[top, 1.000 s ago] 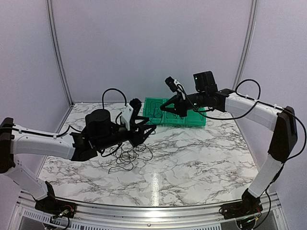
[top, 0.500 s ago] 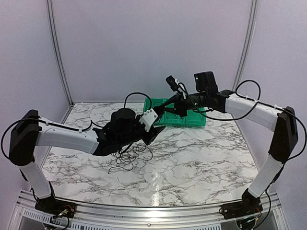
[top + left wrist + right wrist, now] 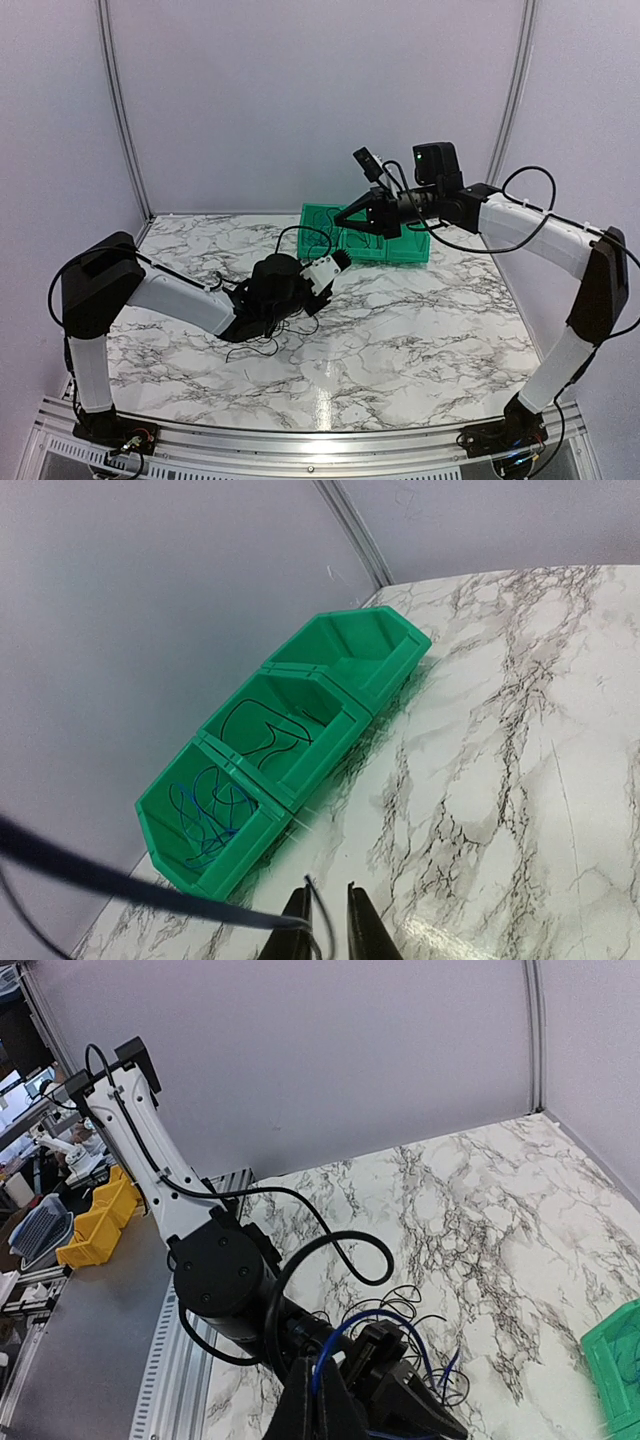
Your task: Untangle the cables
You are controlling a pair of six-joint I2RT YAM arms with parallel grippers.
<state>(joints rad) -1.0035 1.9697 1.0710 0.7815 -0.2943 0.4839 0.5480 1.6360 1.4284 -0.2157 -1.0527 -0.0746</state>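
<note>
Surface (image 3: 420,330): white marble pattern.
Left arm (image 3: 180,295): has swung in from the left edge since a second ago. Its elbow is now folded high near that edge, and the forearm reaches toward the far middle.
Right arm (image 3: 530,225): slightly higher than before, reaching from the right edge over the far middle.
Green bins (image 3: 410,248): three joined, at the middle of the far edge. One holds a binned blue cable (image 3: 205,805), the next a binned black cable (image 3: 265,730).
Cable tangle (image 3: 262,338): thin dark loops left of centre, now mostly under the left forearm; earlier in plain view.
Left claw (image 3: 326,888): just short of the bins' front; a second ago it was over the tangle. Fingers nearly together, closing on a thin wire (image 3: 312,900).
Right claw (image 3: 342,219): above the bins' left end, fingers closed on a blue cable (image 3: 352,1318) arcing up from them.
</note>
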